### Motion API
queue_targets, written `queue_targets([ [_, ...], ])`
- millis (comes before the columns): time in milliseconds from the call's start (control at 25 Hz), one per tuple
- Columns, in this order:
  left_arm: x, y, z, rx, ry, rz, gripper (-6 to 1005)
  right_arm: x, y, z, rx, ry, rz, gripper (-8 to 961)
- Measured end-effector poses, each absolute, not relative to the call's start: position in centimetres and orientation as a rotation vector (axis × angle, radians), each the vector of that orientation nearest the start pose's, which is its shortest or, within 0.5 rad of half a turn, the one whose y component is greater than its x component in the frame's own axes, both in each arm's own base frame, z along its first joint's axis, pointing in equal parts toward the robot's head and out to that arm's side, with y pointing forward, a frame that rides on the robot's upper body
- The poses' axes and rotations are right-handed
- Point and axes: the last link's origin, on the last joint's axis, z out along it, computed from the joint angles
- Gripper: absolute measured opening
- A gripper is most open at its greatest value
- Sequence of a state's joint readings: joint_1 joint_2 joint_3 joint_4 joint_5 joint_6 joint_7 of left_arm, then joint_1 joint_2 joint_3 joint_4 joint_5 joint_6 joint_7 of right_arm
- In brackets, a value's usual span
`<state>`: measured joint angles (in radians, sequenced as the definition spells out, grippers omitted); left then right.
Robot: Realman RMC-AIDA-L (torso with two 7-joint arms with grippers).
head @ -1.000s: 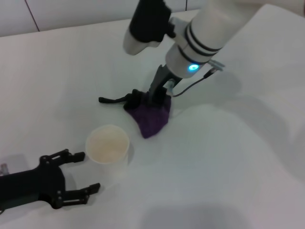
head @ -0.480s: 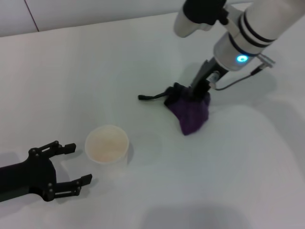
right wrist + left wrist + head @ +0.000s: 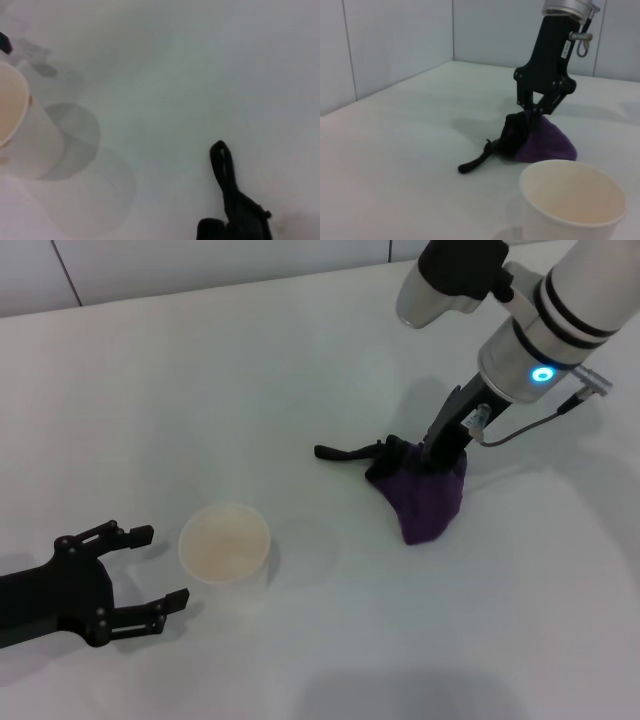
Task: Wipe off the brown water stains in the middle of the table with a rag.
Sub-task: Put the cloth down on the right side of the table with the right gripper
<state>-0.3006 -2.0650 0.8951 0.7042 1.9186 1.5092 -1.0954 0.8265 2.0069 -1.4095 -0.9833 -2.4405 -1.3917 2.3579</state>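
The dark purple rag lies on the white table, right of centre, with its black strip trailing to the left. My right gripper comes down from above and is shut on the rag's top, pressing it to the table. The left wrist view shows this gripper pinching the rag. The right wrist view shows the strip and the cup. No orange-brown stain shows on the table in any view. My left gripper is open and empty at the near left, beside the cup.
A cream-white paper cup stands upright at the near left, between the left gripper and the rag. It also shows in the left wrist view and the right wrist view. A white wall borders the table's far side.
My right gripper has dragged the rag to the right across the table, away from the cup. My left gripper has drawn back a little to the left.
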Motion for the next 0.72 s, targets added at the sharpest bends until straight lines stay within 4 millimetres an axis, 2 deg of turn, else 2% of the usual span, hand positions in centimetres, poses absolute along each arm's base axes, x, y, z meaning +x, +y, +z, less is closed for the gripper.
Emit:
queue_targets([
  [360,-30.8,27.9,-1.1,-2.768,-0.357,-0.505,888,16.6,38.7,-2.7,-2.835,0.689,-0.413,95],
  [600,-30.6,28.1,-1.1,-2.776,-0.355,-0.505,889,16.4,38.4,-2.7,-2.853,0.687,-0.321,266],
  [720,-30.7,28.2,-0.9,-2.774,-0.363,-0.499,889,16.3,38.5,-2.3,-2.854,0.67,-0.262,320],
])
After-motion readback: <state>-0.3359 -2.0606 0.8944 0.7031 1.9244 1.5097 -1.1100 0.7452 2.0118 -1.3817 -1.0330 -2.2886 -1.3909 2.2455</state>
